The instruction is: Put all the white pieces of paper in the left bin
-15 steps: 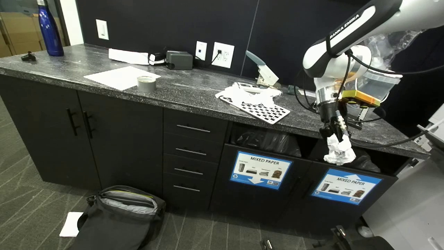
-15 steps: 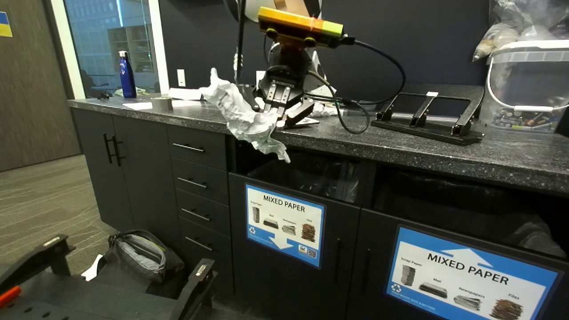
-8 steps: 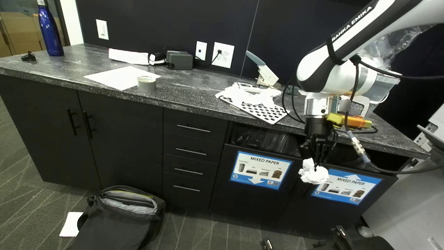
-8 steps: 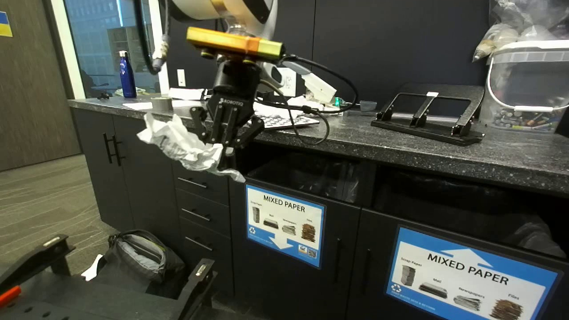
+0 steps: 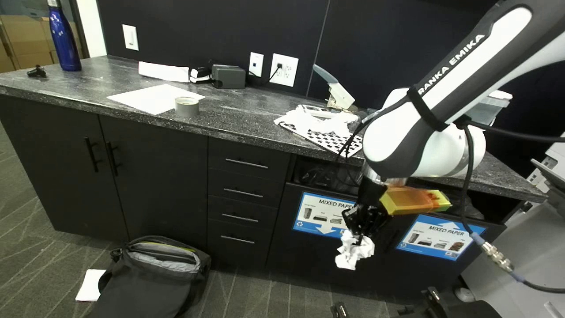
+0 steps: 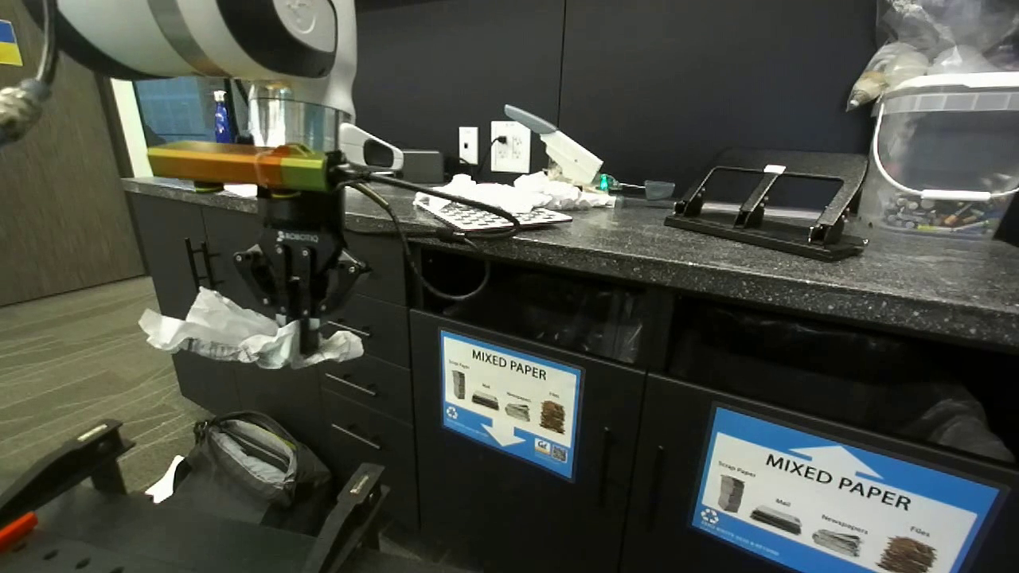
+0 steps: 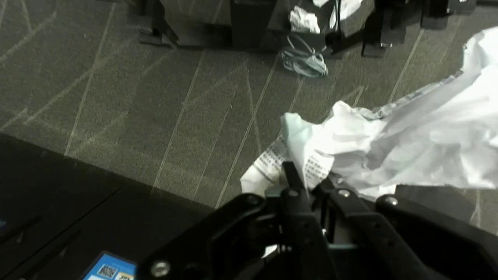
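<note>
White arm (image 5: 461, 95), black tool (image 6: 307, 338) (marked ROBOTIQ)

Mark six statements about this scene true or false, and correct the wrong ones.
1. The tool is closed on crumpled paper. True.
2. The crumpled paper is inside a bin. False: the crumpled paper hangs outside both bins.
3. The tape stands on the floor. False: the tape stands on the counter.
4. More white paper lies on the mat. True.
5. Both labels show an arrow pointing up. False: in both exterior views, the left label has its arrow pointing down.
6. In the wrist view, the crumpled paper shows print. True.
</note>
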`<state>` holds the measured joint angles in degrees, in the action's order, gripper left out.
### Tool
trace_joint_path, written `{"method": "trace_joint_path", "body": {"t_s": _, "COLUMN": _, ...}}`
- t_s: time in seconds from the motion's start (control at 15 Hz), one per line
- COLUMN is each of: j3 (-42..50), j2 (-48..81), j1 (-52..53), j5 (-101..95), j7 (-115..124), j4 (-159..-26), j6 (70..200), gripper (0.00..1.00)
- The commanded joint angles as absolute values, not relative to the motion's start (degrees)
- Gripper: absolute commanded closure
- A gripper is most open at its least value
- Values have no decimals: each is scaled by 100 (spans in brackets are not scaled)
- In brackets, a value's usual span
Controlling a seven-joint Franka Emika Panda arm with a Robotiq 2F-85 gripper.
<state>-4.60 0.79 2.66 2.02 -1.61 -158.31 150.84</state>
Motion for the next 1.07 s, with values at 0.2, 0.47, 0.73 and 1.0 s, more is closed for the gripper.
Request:
{"method": "trace_joint_path", "body": {"t_s": 0.2, "j3": -367, "j2": 1123, "j1": 325, "j5": 289, "j7": 444, "j4": -15716, "j6": 18000, "gripper": 89}}
{"method": "trace_joint_path", "body": {"t_s": 0.47, "j3": -400, "j2": 2244, "j1": 7, "j5": 387, "j7": 602, "j4": -15269, "j6": 19829, "gripper": 88}}
{"method": "trace_joint_path", "body": {"t_s": 0.73, "j3": -364, "j2": 3563, "j1": -333, "j5": 275, "j7": 894, "j4": -14499, "j6": 21464, "gripper": 88}}
{"method": "trace_joint_path", "body": {"t_s": 1.0, "j3": -331, "j2": 4554, "j1": -546, "j5": 358, "j7": 1141, "j4": -13480, "j6": 22374, "gripper": 88}}
